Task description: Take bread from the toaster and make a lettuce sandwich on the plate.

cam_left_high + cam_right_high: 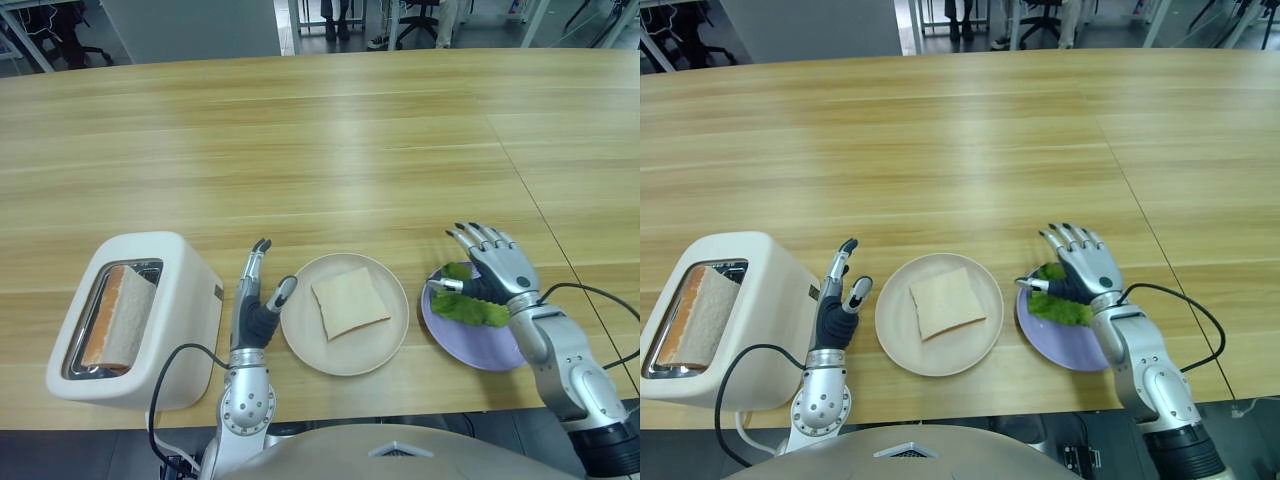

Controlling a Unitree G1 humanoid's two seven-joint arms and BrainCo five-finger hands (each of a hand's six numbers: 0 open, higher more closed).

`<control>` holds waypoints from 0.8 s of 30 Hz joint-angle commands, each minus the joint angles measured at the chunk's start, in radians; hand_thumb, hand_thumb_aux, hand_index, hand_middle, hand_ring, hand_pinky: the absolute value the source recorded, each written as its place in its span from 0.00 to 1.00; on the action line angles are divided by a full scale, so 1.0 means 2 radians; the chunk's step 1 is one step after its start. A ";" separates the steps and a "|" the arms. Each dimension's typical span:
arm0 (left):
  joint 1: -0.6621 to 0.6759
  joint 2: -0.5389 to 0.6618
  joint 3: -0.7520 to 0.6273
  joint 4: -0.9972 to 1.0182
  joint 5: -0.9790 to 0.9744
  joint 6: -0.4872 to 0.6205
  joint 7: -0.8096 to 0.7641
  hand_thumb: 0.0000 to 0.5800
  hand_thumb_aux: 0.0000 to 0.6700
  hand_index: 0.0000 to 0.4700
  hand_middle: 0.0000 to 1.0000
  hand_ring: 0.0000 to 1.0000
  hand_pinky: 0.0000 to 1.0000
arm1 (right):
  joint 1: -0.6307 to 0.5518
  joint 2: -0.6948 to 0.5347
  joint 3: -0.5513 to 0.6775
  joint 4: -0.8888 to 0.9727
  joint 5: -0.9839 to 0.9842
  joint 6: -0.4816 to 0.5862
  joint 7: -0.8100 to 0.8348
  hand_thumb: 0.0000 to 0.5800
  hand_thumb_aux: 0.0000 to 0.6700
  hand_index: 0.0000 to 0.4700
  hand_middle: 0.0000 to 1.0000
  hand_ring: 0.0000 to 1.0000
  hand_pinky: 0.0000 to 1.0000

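In the left eye view, a cream toaster stands at the near left of the wooden counter. An upright slice of bread sits in the toaster's slot, its brown crust edge showing on the left side. Just right of the toaster is the left hand. Its fingers are straight and point toward the far side, its thumb is angled out to the right, and it holds nothing. It lies between the toaster and the cream plate, with the thumb tip close to the plate's left rim. A flat slice of white bread lies on that plate, a little far of centre. Further right, near the cream plate but apart from it, is a purple plate carrying a green lettuce leaf. The right hand is over the far part of the leaf, palm down, with its fingers spread and stretched out rather than closed. Its thumb lies by the leaf's left end. I cannot tell whether the palm touches the lettuce.

The right eye view shows the same layout. A black cable loops on the counter at the toaster's near right corner, beside the left arm. A second cable arcs from the right wrist out over the counter to the right of the purple plate.
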 commanded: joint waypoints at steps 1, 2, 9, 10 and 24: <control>0.007 0.001 0.002 -0.004 -0.001 -0.001 0.000 0.00 0.00 0.00 0.00 0.00 0.00 | 0.005 -0.008 0.030 0.032 -0.033 -0.015 -0.020 0.00 0.00 0.00 0.00 0.00 0.00; 0.010 0.000 0.002 -0.005 -0.001 -0.003 0.002 0.00 0.00 0.00 0.00 0.00 0.00 | 0.003 -0.010 0.036 0.037 -0.042 -0.018 -0.027 0.00 0.00 0.00 0.00 0.00 0.00; 0.031 -0.004 0.002 -0.014 -0.003 -0.012 0.007 0.00 0.00 0.00 0.00 0.00 0.00 | -0.007 -0.019 0.060 0.066 -0.074 -0.020 -0.046 0.00 0.00 0.00 0.00 0.00 0.00; 0.033 -0.005 0.002 -0.015 -0.003 -0.013 0.008 0.00 0.00 0.00 0.00 0.00 0.00 | -0.008 -0.016 0.063 0.071 -0.070 -0.019 -0.043 0.00 0.00 0.00 0.00 0.00 0.00; 0.029 -0.008 0.002 -0.006 -0.004 -0.017 0.006 0.00 0.00 0.00 0.00 0.00 0.00 | -0.088 0.010 -0.006 0.111 0.059 -0.004 -0.027 0.00 0.00 0.00 0.00 0.00 0.00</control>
